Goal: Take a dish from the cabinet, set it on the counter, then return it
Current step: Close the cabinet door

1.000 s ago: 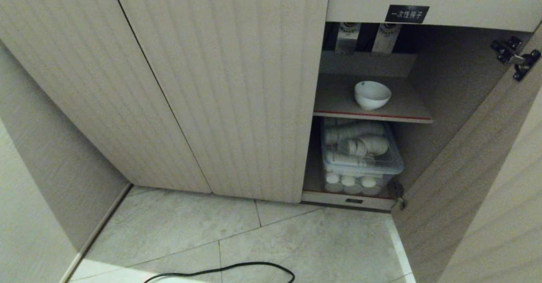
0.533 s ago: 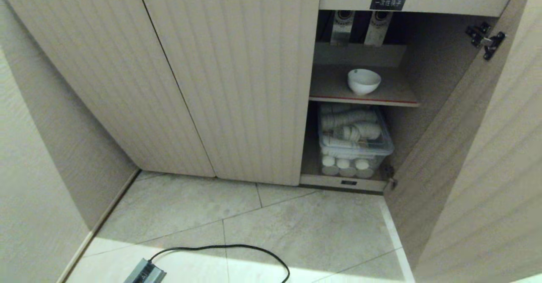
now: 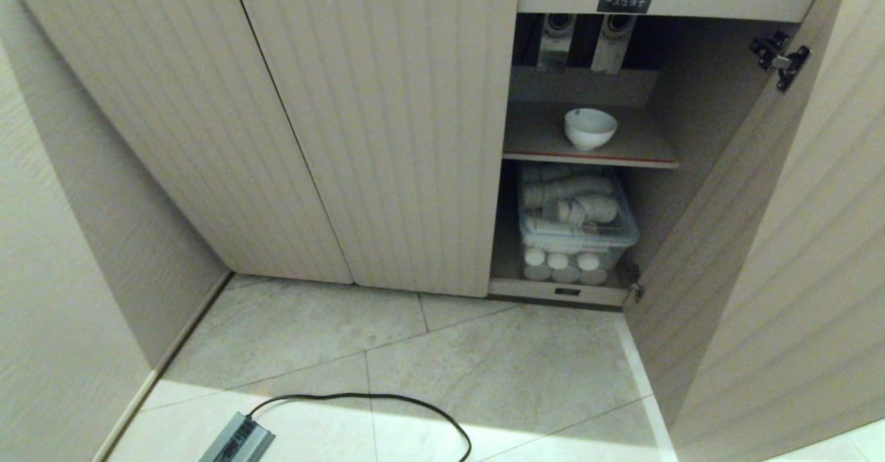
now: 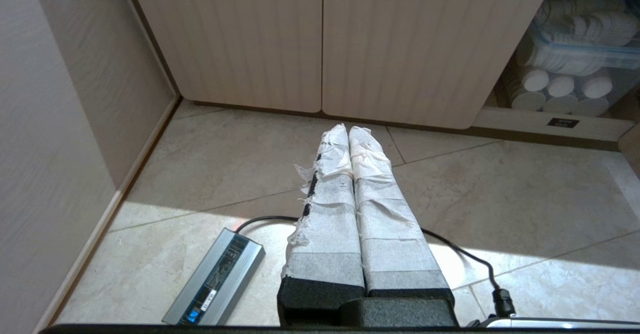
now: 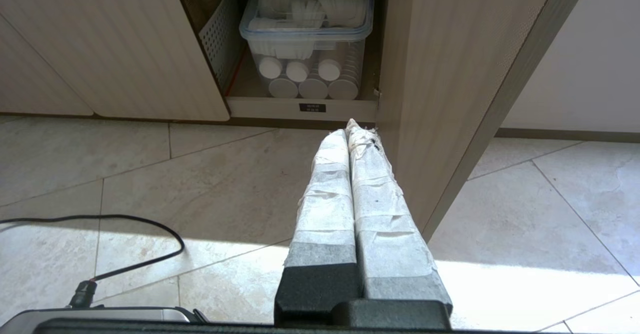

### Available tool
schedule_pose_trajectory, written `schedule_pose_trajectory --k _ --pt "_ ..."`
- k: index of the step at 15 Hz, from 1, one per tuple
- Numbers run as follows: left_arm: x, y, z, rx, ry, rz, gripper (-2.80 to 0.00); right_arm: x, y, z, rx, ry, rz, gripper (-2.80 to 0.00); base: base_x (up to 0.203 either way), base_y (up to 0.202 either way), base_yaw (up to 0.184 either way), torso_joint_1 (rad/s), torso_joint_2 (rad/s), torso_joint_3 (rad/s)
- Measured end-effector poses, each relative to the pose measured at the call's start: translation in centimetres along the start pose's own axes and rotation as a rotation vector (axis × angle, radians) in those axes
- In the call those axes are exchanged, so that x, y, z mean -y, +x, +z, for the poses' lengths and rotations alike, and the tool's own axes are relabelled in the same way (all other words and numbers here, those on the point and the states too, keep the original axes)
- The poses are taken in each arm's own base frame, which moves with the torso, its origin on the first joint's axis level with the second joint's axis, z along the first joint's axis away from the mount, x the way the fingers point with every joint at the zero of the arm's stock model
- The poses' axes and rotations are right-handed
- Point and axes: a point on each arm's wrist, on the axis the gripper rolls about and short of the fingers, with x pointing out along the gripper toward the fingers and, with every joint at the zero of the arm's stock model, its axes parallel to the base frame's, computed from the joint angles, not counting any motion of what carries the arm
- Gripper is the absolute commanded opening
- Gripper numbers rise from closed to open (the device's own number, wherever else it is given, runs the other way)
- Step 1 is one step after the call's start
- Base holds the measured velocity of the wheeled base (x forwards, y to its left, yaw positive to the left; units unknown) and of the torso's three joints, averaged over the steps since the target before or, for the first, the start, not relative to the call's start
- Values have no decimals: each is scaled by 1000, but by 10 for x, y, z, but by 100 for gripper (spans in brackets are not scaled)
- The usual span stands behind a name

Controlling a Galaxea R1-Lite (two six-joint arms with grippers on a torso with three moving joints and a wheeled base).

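The dish (image 3: 590, 128), a small white bowl, stands on the red-edged inner shelf (image 3: 588, 158) of the beige ribbed cabinet (image 3: 387, 130), whose right door (image 3: 760, 254) hangs open. The counter is out of view. Neither arm shows in the head view. My left gripper (image 4: 348, 130) is shut and empty, well above the floor before the closed doors. My right gripper (image 5: 350, 129) is also shut with nothing in it, close to the open door's edge (image 5: 450, 174).
A clear box of stacked white paper cups (image 3: 574, 223) fills the cabinet bottom under the shelf. A grey power brick (image 3: 235, 441) with a black cable (image 3: 387, 400) lies on the tiled floor. A wall (image 3: 69, 241) closes the left side.
The whole head view has pulled back from the cabinet: more floor and the power brick show now. The dish has stayed on its shelf.
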Motion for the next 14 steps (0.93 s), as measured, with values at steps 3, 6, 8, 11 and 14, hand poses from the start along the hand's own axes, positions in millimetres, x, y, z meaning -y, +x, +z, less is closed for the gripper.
schedule_pose_trajectory --k 3,6,8,11,14 --pt "0 0 0 0 0 -1 -280 0 0 0 0 0 0 -280 0 0 0 0 0 0" --pt "0 0 0 0 0 -1 -280 0 0 0 0 0 0 -280 0 0 0 0 0 0" --pt "0 0 0 0 0 -1 -280 0 0 0 0 0 0 -280 0 0 0 0 0 0" --pt "0 0 0 0 0 0 -280 0 0 0 -1 -6 0 -280 0 0 0 0 0 0" --pt "0 0 0 0 0 0 -280 0 0 0 -1 -13 -4 -280 0 0 0 0 0 0"
